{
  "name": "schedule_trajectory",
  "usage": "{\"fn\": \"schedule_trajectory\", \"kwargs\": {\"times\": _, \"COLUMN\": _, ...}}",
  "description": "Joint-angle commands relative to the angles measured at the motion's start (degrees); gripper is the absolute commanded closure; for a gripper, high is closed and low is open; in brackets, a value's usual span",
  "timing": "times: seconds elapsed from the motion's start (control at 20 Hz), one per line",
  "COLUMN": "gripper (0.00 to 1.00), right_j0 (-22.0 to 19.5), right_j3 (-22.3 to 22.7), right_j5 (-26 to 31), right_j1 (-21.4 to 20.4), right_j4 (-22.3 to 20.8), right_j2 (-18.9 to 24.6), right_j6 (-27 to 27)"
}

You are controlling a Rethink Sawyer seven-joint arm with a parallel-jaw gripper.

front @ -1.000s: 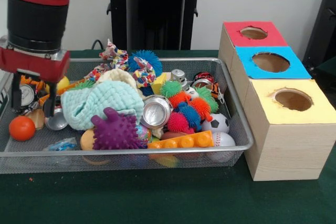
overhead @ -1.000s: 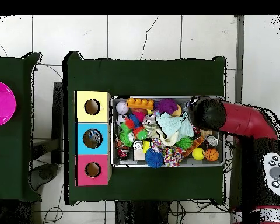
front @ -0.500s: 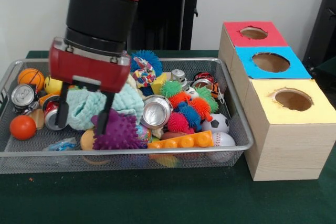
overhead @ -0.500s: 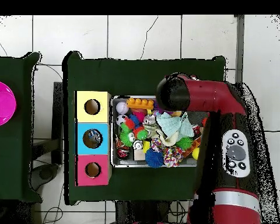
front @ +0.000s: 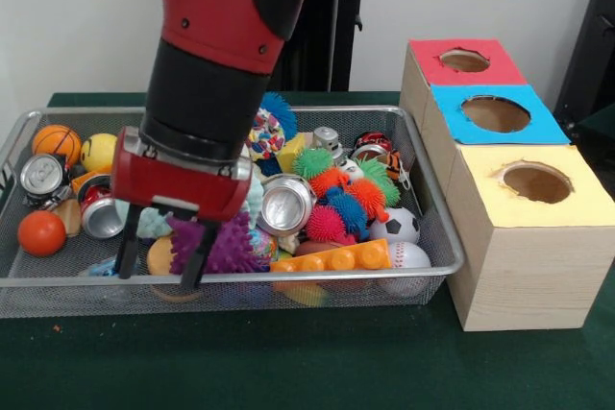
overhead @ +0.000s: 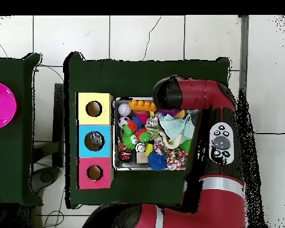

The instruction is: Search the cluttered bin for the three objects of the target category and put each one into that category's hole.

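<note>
My gripper is open, low over the front of the wire mesh bin. Its fingers straddle a tan ball, with a purple spiky toy just right of them. A crushed silver can lies in the middle, and two more cans sit at the left end. Green, orange and pink spiky balls crowd the right half. Beside the bin stands a box with a red hole, a blue hole and a yellow hole. From overhead the arm hides the gripper.
An orange ball, a basketball and a yellow ball lie at the bin's left end. An orange brick, a soccer ball and a baseball sit front right. A pink bowl rests on a side table.
The arm has swung from the bin's left end to its front middle. The gripper has stayed open and holds nothing.
</note>
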Motion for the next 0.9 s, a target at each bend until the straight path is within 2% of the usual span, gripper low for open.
{"fn": "schedule_trajectory", "kwargs": {"times": 0.05, "gripper": 0.00, "right_j0": 0.4, "right_j3": -0.2, "right_j5": 0.2, "right_j1": 6.1, "right_j4": -2.7, "right_j2": -4.4, "right_j6": 11.5}}
{"fn": "schedule_trajectory", "kwargs": {"times": 0.35, "gripper": 0.00, "right_j0": 1.6, "right_j3": -1.2, "right_j5": 3.2, "right_j1": 6.1, "right_j4": -2.1, "right_j2": -6.9, "right_j6": 9.1}}
{"fn": "schedule_trajectory", "kwargs": {"times": 0.55, "gripper": 0.00, "right_j0": 1.5, "right_j3": -0.6, "right_j5": 4.7, "right_j1": 4.8, "right_j4": -0.5, "right_j2": -7.0, "right_j6": 7.5}}
{"fn": "schedule_trajectory", "kwargs": {"times": 0.7, "gripper": 0.00, "right_j0": 1.3, "right_j3": -2.8, "right_j5": 7.6, "right_j1": 5.0, "right_j4": 0.9, "right_j2": -6.3, "right_j6": 5.9}}
{"fn": "schedule_trajectory", "kwargs": {"times": 0.9, "gripper": 0.00, "right_j0": 0.9, "right_j3": -2.8, "right_j5": 10.0, "right_j1": 3.5, "right_j4": 2.5, "right_j2": -5.3, "right_j6": 4.8}}
